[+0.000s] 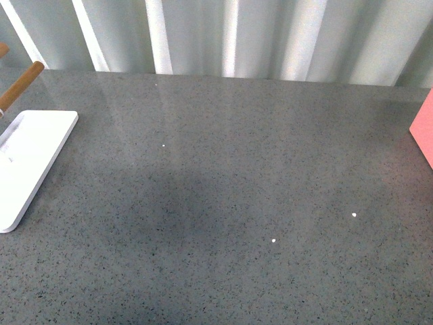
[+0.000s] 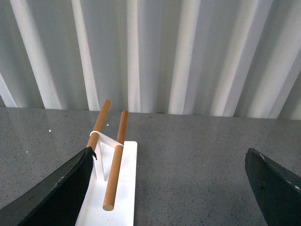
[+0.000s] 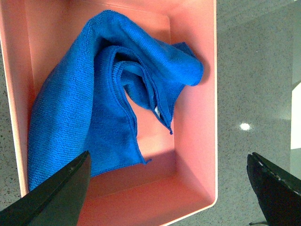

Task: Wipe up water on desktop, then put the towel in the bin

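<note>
The blue towel (image 3: 94, 99) lies crumpled inside the pink bin (image 3: 193, 141). My right gripper (image 3: 169, 188) hangs open and empty above the bin, its dark fingers (image 3: 56, 197) spread wide. In the front view only a corner of the bin (image 1: 425, 132) shows at the right edge. A few tiny white drops of water (image 1: 273, 240) glint on the speckled dark-grey desktop (image 1: 223, 176); another drop (image 1: 354, 214) lies to the right and one (image 1: 164, 145) further back. My left gripper (image 2: 169, 188) is open and empty above the desktop. Neither gripper shows in the front view.
A flat white tray (image 1: 30, 162) lies at the left of the desktop, with a rack of two brown wooden rods (image 2: 115, 165) standing on it. A ribbed white wall (image 1: 223, 37) runs behind the desktop.
</note>
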Robot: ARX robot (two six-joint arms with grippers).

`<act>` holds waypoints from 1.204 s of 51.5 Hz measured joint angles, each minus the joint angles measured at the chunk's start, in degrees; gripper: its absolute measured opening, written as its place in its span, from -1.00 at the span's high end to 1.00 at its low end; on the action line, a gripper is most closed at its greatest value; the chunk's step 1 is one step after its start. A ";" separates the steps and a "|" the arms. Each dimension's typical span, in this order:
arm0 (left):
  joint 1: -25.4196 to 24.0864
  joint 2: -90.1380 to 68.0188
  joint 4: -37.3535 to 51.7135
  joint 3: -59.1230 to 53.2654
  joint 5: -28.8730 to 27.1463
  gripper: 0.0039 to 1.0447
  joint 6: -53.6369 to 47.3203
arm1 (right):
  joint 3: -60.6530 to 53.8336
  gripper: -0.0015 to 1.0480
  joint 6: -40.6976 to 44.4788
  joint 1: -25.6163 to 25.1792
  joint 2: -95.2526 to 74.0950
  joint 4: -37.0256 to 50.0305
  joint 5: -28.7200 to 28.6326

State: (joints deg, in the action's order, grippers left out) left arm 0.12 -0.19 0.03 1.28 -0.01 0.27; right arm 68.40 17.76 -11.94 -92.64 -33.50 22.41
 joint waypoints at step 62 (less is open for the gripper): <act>0.00 0.00 0.00 0.00 0.02 -0.87 -0.02 | -61.09 0.94 -16.31 10.38 37.33 80.67 -23.41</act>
State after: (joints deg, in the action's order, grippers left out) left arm 0.12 -0.19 0.03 1.28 0.01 0.25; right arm 7.31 1.45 -1.56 -55.31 47.18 -0.99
